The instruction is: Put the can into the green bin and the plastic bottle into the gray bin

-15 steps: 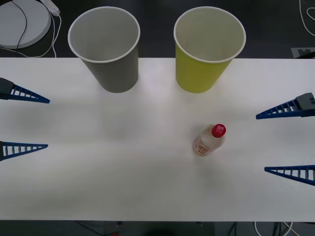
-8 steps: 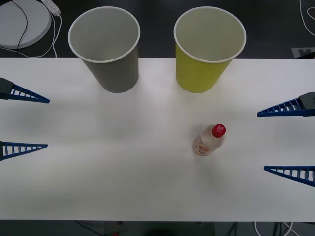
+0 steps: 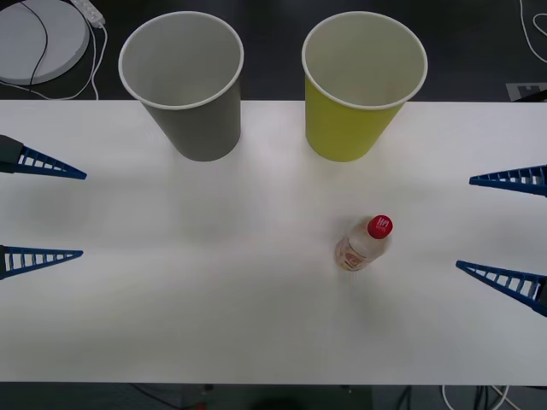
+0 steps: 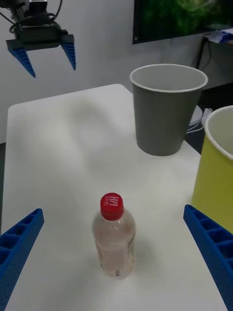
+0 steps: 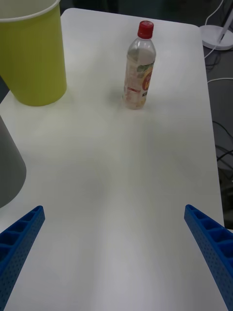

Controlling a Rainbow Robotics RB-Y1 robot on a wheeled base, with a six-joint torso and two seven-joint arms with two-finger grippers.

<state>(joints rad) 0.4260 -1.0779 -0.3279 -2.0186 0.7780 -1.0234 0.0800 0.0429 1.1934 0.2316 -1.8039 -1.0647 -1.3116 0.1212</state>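
The plastic bottle (image 3: pixel 363 243) (image 4: pixel 114 235) (image 5: pixel 138 68) stands upright on the white table (image 3: pixel 214 307), with a red cap and pale contents. It is right of centre and in front of the green bin (image 3: pixel 350 128) (image 4: pixel 216 175) (image 5: pixel 34 58). The gray bin (image 3: pixel 197 120) (image 4: pixel 165 116) stands to the green bin's left, and both are upright at the table's far edge. My right gripper (image 3: pixel 464 222) is open at the right edge, level with the bottle and well apart from it. My left gripper (image 3: pixel 84 215) (image 4: pixel 53 72) hangs open at the left edge. The can is out of view.
A white round disc (image 3: pixel 38 38) with cables lies on the dark floor beyond the table's far left corner. More cables (image 3: pixel 534 26) lie past the far right corner. Bare tabletop stretches between the two grippers and in front of the bins.
My right gripper has shifted toward the far side of the table and turned slightly, its far finger pulling back to the right. The left gripper, bottle and bins have not moved.
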